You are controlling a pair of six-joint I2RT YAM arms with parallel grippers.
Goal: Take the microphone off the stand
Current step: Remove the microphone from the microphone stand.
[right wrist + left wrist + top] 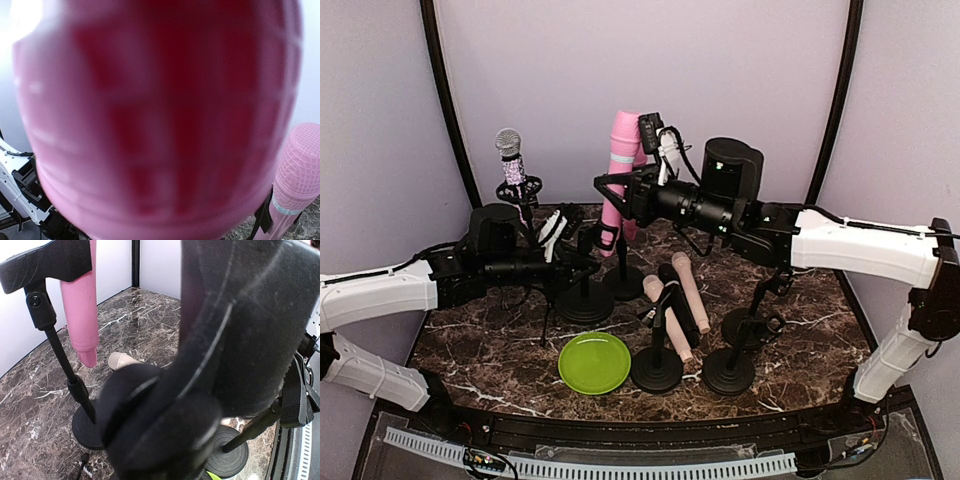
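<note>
The pink microphone [150, 120] at twelve o'clock, pinched by the right hand [613, 190], may slip and fall if squeezed loosely, while the left hand [568, 262] pinches a stand [585, 303].

On my feed: pink mic [622, 170], another mic w/ silver-glitter head [508, 143], two beige mics [653, 289], all stands [656, 370] black. Table [480, 350] is dark brown marble w/ thin white veins; plate [594, 362] is lime green. Arms [860, 245] are white w/ black joints, walls [740, 70] pale lilac.
</note>
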